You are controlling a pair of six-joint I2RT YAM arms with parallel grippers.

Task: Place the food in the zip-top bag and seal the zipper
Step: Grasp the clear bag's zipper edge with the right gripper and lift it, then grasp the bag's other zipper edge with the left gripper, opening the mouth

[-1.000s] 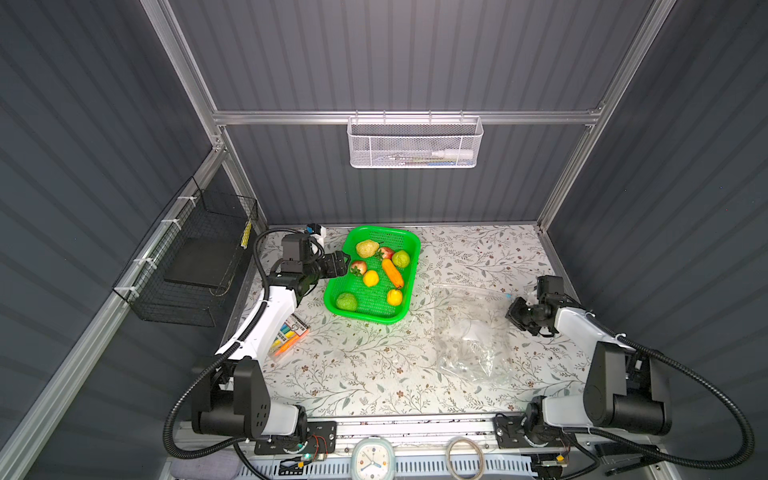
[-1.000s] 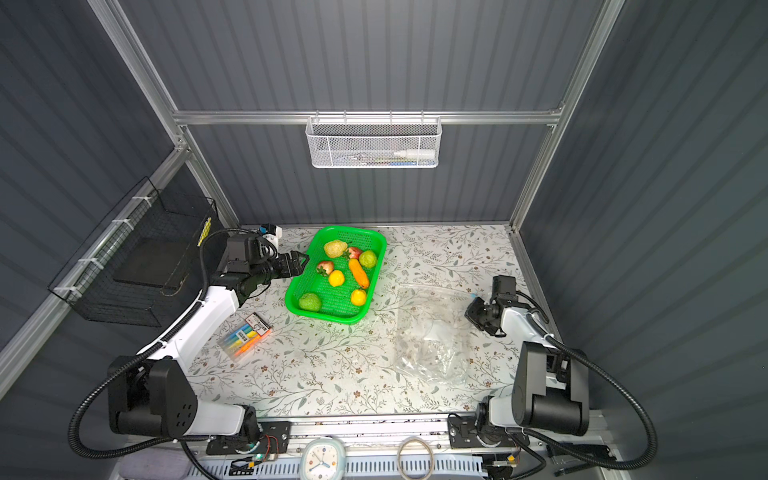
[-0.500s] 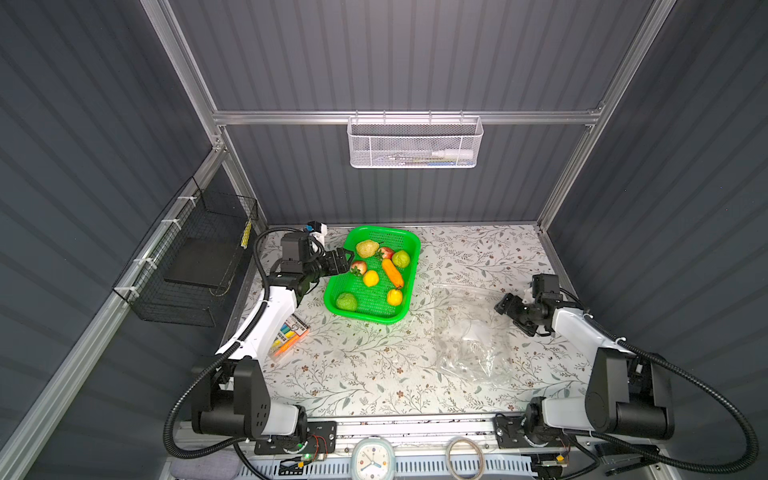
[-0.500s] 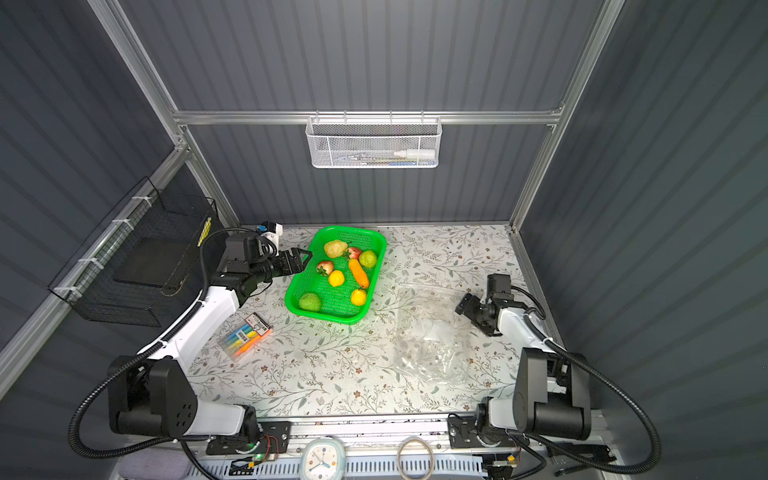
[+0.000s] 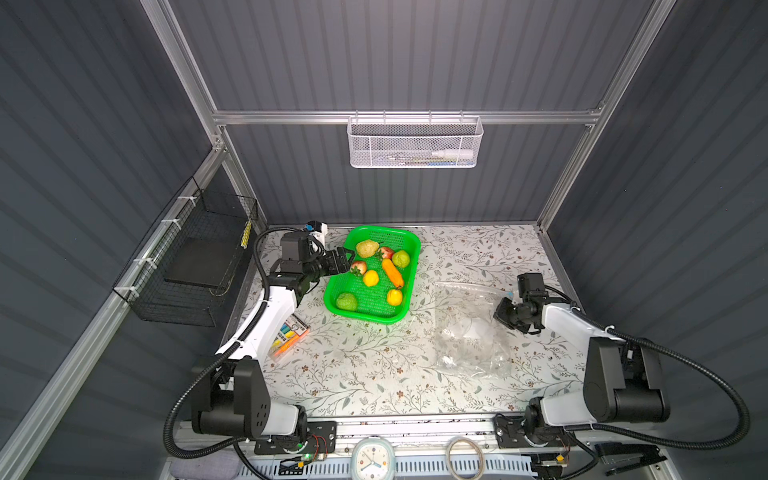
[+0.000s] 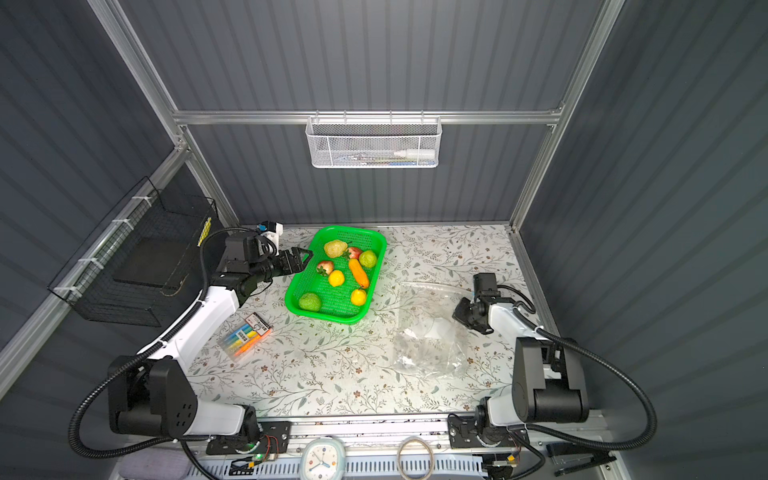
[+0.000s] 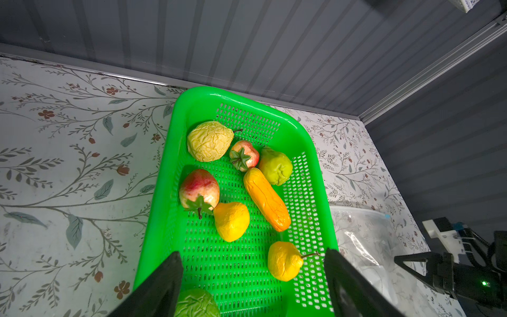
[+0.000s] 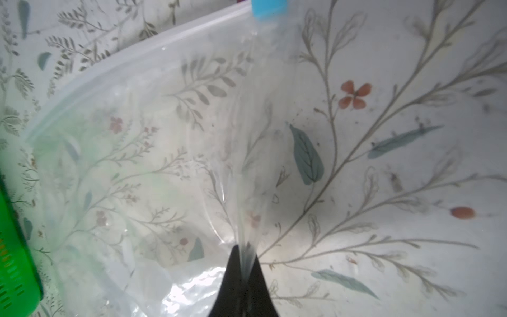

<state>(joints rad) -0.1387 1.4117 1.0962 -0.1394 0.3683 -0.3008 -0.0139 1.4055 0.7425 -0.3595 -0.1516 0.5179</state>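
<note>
The food lies in a green basket: a long orange piece, two red fruits with green leafy tops, yellow fruits and green balls. My left gripper hovers open over the basket's near-left rim, holding nothing. The zip-top bag lies flat and empty on the table to the right of the basket. My right gripper is shut on a fold of the bag's right edge. The zipper runs along the bag's far edge, its blue slider at the right end.
A pack of coloured markers lies under my left forearm. A black wire basket hangs on the left wall and a white mesh one on the back wall. A small clock and a ring sit at the front rail.
My right gripper opened, moved left to the bag's edge and closed on the plastic. The left arm has stayed over the basket.
</note>
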